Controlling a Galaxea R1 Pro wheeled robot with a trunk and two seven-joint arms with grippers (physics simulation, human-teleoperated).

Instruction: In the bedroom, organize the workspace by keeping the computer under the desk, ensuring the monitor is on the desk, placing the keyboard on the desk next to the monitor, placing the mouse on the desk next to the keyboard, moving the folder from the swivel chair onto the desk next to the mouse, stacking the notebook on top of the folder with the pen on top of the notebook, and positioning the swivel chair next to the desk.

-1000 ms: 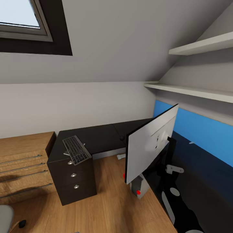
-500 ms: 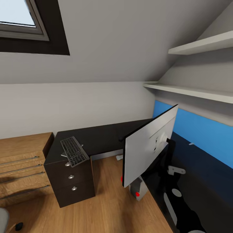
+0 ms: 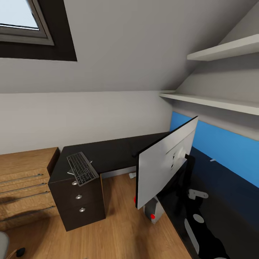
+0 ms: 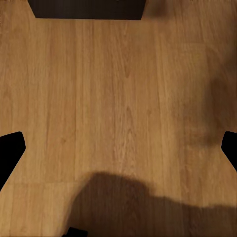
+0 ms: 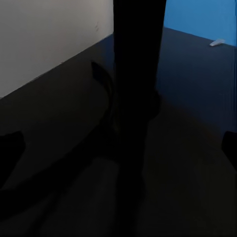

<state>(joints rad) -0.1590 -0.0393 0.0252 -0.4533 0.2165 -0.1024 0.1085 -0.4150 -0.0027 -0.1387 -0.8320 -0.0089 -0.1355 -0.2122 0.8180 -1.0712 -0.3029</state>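
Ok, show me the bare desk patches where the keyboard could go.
Bare desk top runs from the keyboard to the monitor. The drawer-unit end is crowded: the keyboard overhangs its edge. Behind the monitor, dark top stretches to the blue panel, bare but for a small pale thing.

Up at my far left a skylight window [image 3: 18, 18] sits in a dark frame on the sloping grey ceiling [image 3: 126, 43]. Below it runs a plain white wall [image 3: 90, 115]. To my left stands a light-wood drawer chest [image 3: 25, 180] with long thin metal handles. Two white shelves [image 3: 216, 102] are fixed one above the other on my right, above a bright blue wall panel [image 3: 223, 147]. Underneath everything lies a warm wooden plank floor [image 4: 118, 98], crossed by a soft shadow.
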